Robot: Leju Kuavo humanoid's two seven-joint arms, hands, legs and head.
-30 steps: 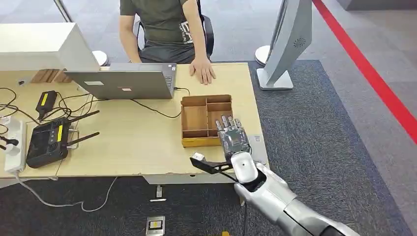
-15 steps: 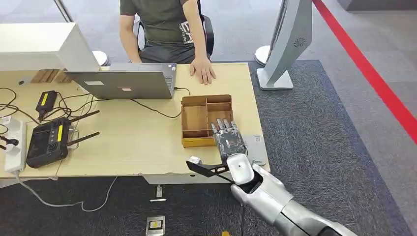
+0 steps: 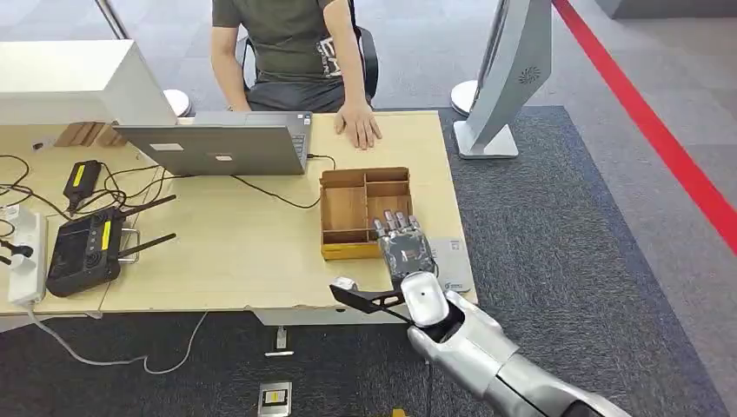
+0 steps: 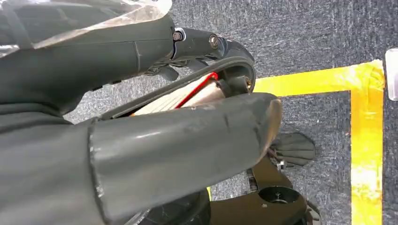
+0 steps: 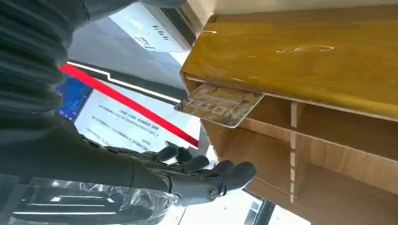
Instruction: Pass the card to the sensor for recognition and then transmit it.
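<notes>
The right hand [image 3: 405, 248] hovers flat, fingers spread and holding nothing, over the near-right corner of the surface [image 3: 243, 252], partly above the wooden tray [image 3: 352, 201]. The card [image 5: 219, 104] (worn, printed) leans in the tray's near compartment. Left hand [image 4: 141, 140]: state unclear.

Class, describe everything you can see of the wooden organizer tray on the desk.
The wooden organizer tray is a shallow, open-topped box of honey-brown wood, split by thin dividers into several compartments. It lies flat near the desk's right front corner. A card juts over its right wall. The right hand reaches over its front right corner.
</notes>
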